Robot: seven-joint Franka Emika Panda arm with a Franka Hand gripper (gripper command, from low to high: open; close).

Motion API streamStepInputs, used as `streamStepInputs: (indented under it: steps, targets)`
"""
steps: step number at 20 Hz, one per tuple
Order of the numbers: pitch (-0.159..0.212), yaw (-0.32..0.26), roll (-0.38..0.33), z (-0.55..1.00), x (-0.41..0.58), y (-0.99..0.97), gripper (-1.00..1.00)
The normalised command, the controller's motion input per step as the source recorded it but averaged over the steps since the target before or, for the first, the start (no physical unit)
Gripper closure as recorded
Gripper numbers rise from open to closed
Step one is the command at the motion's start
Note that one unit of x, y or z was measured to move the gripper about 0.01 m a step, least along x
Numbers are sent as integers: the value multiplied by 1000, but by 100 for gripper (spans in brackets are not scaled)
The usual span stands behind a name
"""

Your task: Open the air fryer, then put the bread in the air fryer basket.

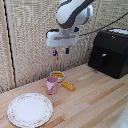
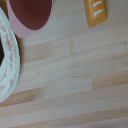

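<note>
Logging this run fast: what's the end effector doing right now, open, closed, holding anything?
White boxy end effector: open, two short dark fingers apart, holding nothing, hanging above the wooden table.

bread (image 1: 68, 86) beside cup (image 1: 52, 84), near plate (image 1: 29, 109)

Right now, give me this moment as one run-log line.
tool: open, empty, raised above table | air fryer: drawer shut, handle untouched | bread: on table beside pink cup

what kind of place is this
Probably a mock kitchen counter: a black air fryer on a wooden table, with a floral plate, pink cup and bread.
</note>
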Motion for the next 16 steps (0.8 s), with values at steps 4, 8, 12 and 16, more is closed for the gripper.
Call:
streamStepInputs:
  steps: [4, 8, 12, 16]
  targets:
    - [0, -320, -37, -46, 16, 51, -100]
    - [0, -375, -49, -24, 68, -14, -100]
    - [-8, -371, -90, -6, 113, -9, -100]
    - [-22, -290, -257, -39, 111, -13, -100]
